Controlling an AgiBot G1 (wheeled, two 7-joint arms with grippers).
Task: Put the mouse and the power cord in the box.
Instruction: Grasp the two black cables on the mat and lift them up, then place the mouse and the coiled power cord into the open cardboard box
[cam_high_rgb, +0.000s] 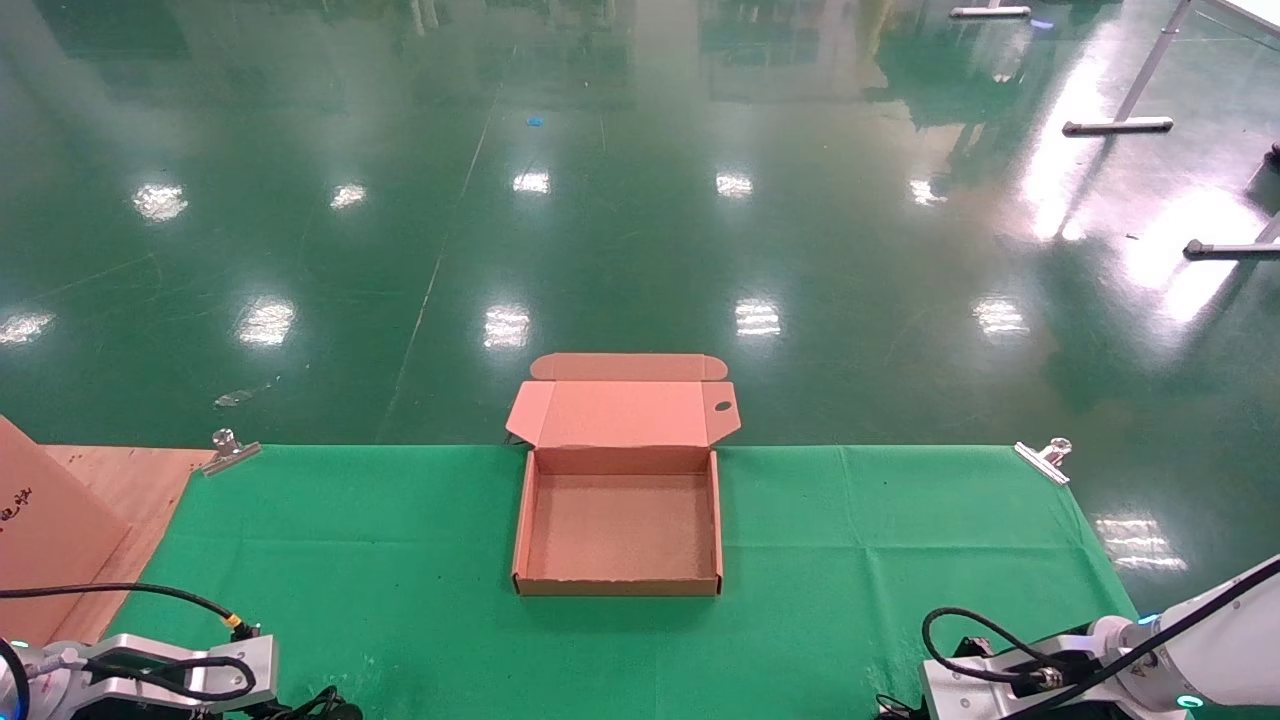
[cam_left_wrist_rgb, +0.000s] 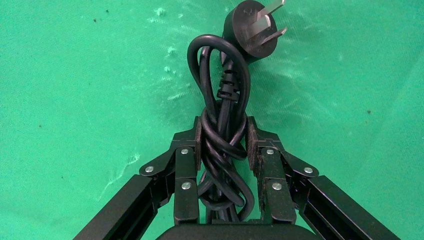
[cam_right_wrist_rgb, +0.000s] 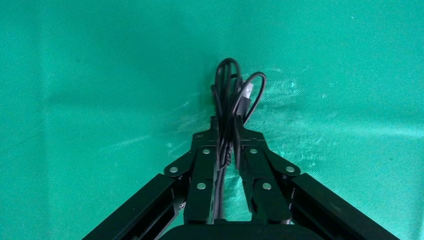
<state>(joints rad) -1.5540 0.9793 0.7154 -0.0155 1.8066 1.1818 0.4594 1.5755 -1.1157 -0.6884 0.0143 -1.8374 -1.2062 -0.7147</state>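
The box (cam_high_rgb: 618, 586) lies open in the middle of the green cloth, its lid (cam_high_rgb: 620, 412) folded back and nothing inside. In the left wrist view my left gripper (cam_left_wrist_rgb: 223, 131) is shut on the power cord (cam_left_wrist_rgb: 222, 95), a thick black bundle whose plug (cam_left_wrist_rgb: 252, 27) points away just above the cloth. My right gripper (cam_right_wrist_rgb: 227, 125) is shut on a coil of the mouse's thin black cable (cam_right_wrist_rgb: 225, 90), with its USB end (cam_right_wrist_rgb: 246, 94) beside the loop. The mouse body itself is hidden. Both arms sit at the near edge of the table, left (cam_high_rgb: 150, 675) and right (cam_high_rgb: 1050, 680).
A larger brown carton (cam_high_rgb: 40, 540) with black print leans on a wooden board (cam_high_rgb: 130, 480) at the far left. Metal clips (cam_high_rgb: 228, 450) (cam_high_rgb: 1045, 458) pin the green cloth (cam_high_rgb: 900, 540) at its back corners. Beyond the table is shiny green floor.
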